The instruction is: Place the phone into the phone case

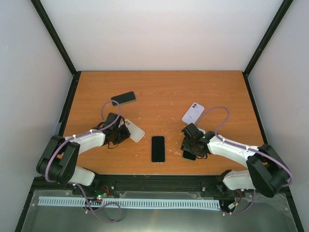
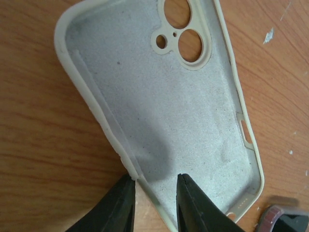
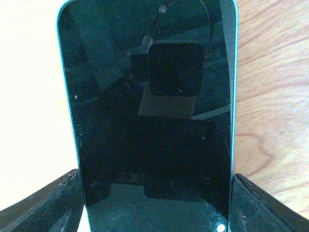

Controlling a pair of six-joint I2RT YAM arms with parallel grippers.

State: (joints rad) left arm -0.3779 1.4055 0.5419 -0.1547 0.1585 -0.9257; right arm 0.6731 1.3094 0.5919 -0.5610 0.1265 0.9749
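A cream phone case (image 2: 159, 101) lies open side up on the wooden table, with its camera cut-outs at the far end. It also shows in the top view (image 1: 135, 130). My left gripper (image 2: 155, 181) is open and straddles the case's left wall, with one finger (image 2: 118, 205) outside and the other on the inside lining. In the top view, my left gripper (image 1: 120, 131) is at the case's left end. A black-screened phone (image 3: 149, 96) with a teal edge lies face up between the fingers of my right gripper (image 3: 155, 193), which press on its two long sides. The phone (image 1: 189, 155) and my right gripper (image 1: 192, 146) also show in the top view.
A second black phone (image 1: 158, 148) lies face up in the middle near the front edge. A dark phone (image 1: 123, 98) lies at the back left. A pale lilac case with a ring on its back (image 1: 193, 113) lies just beyond my right gripper.
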